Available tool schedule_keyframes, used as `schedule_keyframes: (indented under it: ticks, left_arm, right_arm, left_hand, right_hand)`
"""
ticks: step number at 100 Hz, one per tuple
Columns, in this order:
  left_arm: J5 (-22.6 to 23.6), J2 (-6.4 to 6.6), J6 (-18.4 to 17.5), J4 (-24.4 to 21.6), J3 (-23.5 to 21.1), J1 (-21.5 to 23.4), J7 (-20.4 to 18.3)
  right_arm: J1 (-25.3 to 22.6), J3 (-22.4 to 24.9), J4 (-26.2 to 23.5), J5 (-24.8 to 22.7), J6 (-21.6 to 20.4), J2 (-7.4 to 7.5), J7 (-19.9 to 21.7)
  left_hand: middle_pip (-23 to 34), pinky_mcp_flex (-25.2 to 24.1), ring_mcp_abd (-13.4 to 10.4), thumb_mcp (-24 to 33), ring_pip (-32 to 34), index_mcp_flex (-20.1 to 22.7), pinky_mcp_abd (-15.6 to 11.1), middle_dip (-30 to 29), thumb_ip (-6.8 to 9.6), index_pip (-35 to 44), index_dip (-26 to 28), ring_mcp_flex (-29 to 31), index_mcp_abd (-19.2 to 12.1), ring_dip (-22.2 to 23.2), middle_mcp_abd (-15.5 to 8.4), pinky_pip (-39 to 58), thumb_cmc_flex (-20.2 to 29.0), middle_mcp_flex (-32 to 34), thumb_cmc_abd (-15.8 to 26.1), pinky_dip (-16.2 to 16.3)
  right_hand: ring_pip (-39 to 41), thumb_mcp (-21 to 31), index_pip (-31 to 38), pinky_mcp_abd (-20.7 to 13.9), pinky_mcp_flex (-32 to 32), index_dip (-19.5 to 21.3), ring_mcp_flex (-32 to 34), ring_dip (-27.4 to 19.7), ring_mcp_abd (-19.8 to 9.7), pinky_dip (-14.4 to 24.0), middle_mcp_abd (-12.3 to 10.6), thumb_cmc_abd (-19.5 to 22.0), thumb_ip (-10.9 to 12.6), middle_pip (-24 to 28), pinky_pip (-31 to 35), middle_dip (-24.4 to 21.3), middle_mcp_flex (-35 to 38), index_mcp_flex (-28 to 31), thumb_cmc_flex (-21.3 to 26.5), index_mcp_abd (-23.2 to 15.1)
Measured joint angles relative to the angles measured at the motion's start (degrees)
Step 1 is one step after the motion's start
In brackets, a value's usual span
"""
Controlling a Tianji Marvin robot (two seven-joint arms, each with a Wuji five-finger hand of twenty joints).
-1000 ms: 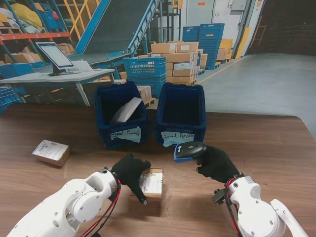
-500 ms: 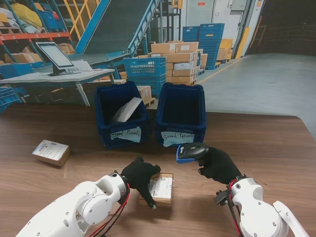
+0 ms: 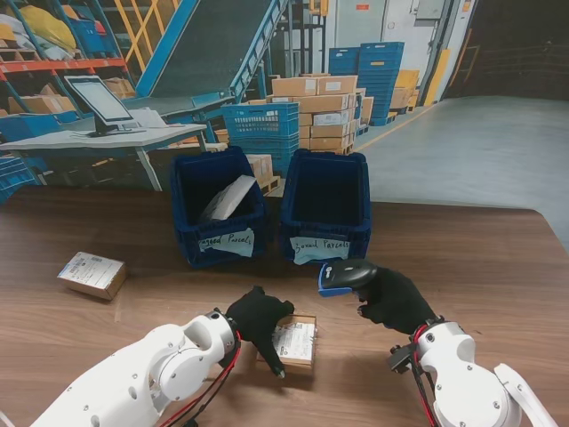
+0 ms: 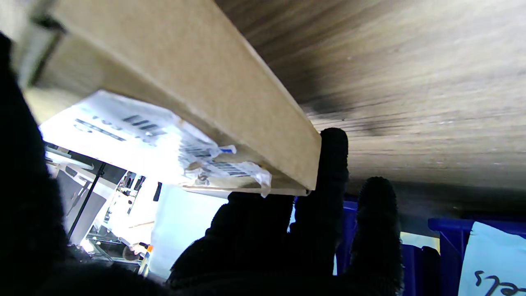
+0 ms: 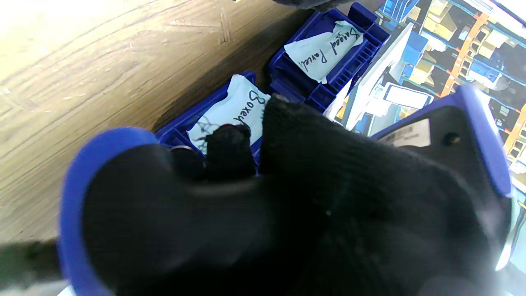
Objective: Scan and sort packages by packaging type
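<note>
Box (image 3: 294, 342) now shifted toward 3 o'clock in my left hand (image 3: 259, 319)'s pinch; right hand (image 3: 392, 298) clasps scanner (image 3: 345, 275). Scan pending; second box (image 3: 92, 274) unsorted.

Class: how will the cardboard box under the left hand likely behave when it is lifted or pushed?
The box looks stiff: its edges stay straight in the left hand. Flat and low, it should slide, not tip. Its label's loose corner might snag.

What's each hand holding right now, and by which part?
Left hand grips the small brown cardboard box with the white label by its left edge, fingers wrapped over the sides. Right hand holds the blue-and-black barcode scanner by its handle.
</note>
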Motion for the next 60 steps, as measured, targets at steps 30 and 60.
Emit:
schedule_keyframes:
  ticks: [30, 60]
  left_arm:
    - [-0.9, -0.53, 1.2, 1.5, 2.3, -1.9, 0.9]
    - [-0.8, -0.79, 2.1, 1.7, 3.6, -2.9, 0.8]
  right_arm:
    - [0.0, 0.1, 0.0, 0.2, 0.0, 0.02, 0.4]
    - [-0.3, 0.5, -0.1, 0.3, 0.0, 0.05, 0.8]
  left_hand:
    - [0.0, 0.0, 0.0, 0.0, 0.0, 0.0, 0.0, 0.0, 0.00, 0.0, 0.0, 0.0, 0.0, 0.2, 0.0, 0.0, 0.0, 0.0, 0.0, 0.0]
    - [9.2, -1.0, -0.4, 0.0, 0.0, -0.3, 0.0, -5.5, 0.00, 0.0, 0.7, -1.3, -0.5, 0.3, 0.0, 0.0, 0.0, -4.2, 0.0, 0.0]
  right_hand:
    - [0.0, 0.0, 0.0, 0.0, 0.0, 0.0, 0.0, 0.0, 0.0, 0.0, 0.0, 0.0, 0.0, 0.0, 0.0, 0.0, 0.0, 0.0, 0.0, 0.0]
    - [0.0, 0.0, 0.0, 0.0, 0.0, 0.0, 0.0, 0.0, 0.0, 0.0, 0.0, 0.0, 0.0, 0.0, 0.0, 0.0, 0.0, 0.0, 0.0, 0.0]
